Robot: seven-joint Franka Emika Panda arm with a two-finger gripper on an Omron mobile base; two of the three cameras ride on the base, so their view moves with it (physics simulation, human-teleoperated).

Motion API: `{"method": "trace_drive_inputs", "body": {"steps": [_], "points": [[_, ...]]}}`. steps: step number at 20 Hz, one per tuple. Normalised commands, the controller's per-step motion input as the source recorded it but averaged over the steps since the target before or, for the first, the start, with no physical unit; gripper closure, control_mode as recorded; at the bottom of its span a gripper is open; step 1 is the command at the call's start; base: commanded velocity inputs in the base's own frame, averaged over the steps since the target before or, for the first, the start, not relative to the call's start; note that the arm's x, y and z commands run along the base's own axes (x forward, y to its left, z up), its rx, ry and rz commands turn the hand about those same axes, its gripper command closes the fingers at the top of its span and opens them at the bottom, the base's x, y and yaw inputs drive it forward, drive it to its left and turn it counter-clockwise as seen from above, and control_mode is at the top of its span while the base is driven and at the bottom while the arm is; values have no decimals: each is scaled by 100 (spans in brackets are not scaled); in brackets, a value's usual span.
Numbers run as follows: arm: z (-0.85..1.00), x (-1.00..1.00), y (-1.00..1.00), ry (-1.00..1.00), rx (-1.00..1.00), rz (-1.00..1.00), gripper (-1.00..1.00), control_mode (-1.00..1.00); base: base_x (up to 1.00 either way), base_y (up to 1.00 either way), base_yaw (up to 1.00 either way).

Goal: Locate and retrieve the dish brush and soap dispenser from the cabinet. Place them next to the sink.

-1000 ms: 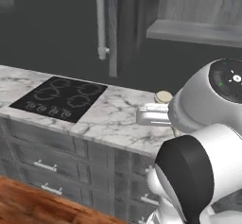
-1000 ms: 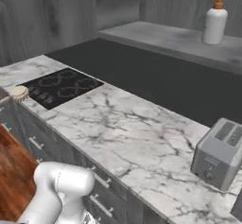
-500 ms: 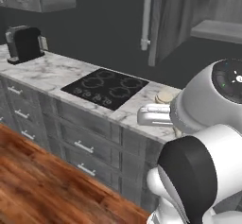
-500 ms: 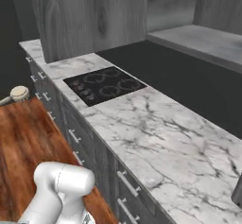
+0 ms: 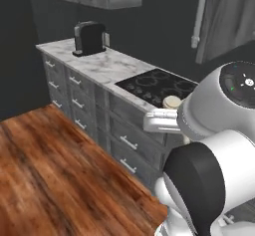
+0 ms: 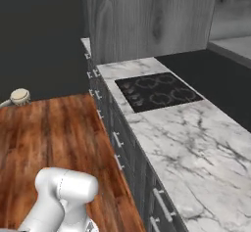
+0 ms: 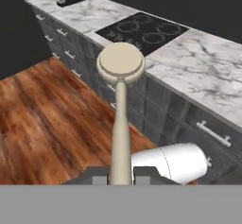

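You are looking at one dish brush point(image 7: 121, 105), and your claw point(image 7: 120, 173) is pinching it: the two dark tips are pressing against the lower end of its thin tan handle, one on each side, while the round pale head is pointing away from the hand. The brush is hanging in the air off the front edge of the tabletop point(image 7: 208, 67), touching nothing but the claw, with its head lying over the grey drawer fronts point(image 7: 170, 109) and the wooden floor point(image 7: 42, 119) below. In the left base view the pale head point(image 5: 172, 102) is showing just past the white wrist, in front of the tabletop's front edge near the stovetop point(image 5: 158, 85); in the right base view the head point(image 6: 19, 96) is sitting at the far left, over the floor point(image 6: 54, 133) and well apart from the tabletop point(image 6: 196, 138). One black stovetop point(image 7: 142, 31) with ring marks is lying flush in the marble, beside the front edge. One dark appliance point(image 5: 89, 37) is standing on the far end of the tabletop point(image 5: 99, 65), well apart from the brush. A row of grey drawers with small pale handles is running under the tabletop. One long pale bar handle point(image 5: 199, 16) is hanging on a tall grey door point(image 5: 224, 21) above the back edge, and a wide wood-grain panel point(image 6: 147, 20) is rising behind the stovetop point(image 6: 157, 91) in the right base view.
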Motion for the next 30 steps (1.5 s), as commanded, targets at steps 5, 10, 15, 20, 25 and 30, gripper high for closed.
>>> {"method": "trace_drive_inputs", "body": {"steps": [5, 10, 15, 20, 25, 30], "points": [[0, 0, 0, 0, 0, 0, 100, 100, -14, 40, 46], [0, 0, 0, 0, 0, 0, 100, 100, -17, 46, 44], [0, 0, 0, 0, 0, 0, 100, 100, -18, 47, 44], [0, 0, 0, 0, 0, 0, 100, 100, -17, 43, 45], [0, 0, 0, 0, 0, 0, 100, 100, -7, 36, 39], [0, 0, 0, 0, 0, 0, 100, 100, 41, 10, 8]]}}
